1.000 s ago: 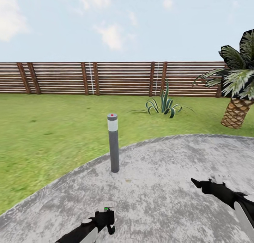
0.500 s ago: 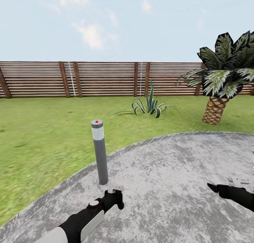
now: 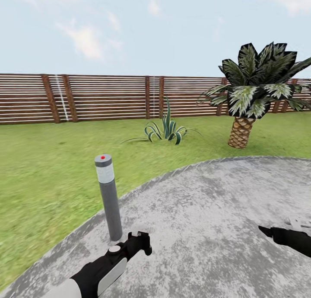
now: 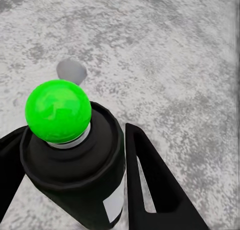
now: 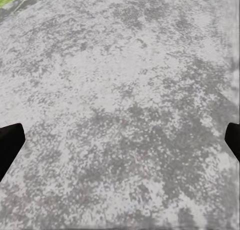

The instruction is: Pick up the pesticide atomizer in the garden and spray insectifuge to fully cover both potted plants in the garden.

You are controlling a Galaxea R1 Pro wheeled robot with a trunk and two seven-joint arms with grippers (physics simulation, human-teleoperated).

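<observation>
The pesticide atomizer (image 4: 75,160) sits clamped in the left claw (image 4: 70,190), a black finger (image 4: 150,185) pressed against each side of its dark body. In the left wrist view its top carries a round bright green knob on a short pale neck, and a pale label patch shows low on its side. Whether the bottle holds any liquid cannot be told, since its body is opaque. In the head view the left claw (image 3: 140,244) hangs low over the grey paved circle (image 3: 207,229), just beside the foot of a grey bollard light (image 3: 108,196) with a pale band and a red dot on top.

The right claw (image 3: 270,232) hangs over the paving at the view's right edge; in the right wrist view its two dark fingertips (image 5: 10,145) stand wide apart with only mottled grey paving between them.

Beyond the circle lies green lawn (image 3: 52,159). A spiky striped green plant (image 3: 166,131) grows from the grass, and a short palm (image 3: 250,94) stands to its right. A brown slatted wooden fence (image 3: 108,97) closes the garden behind them, under a pale blue sky.
</observation>
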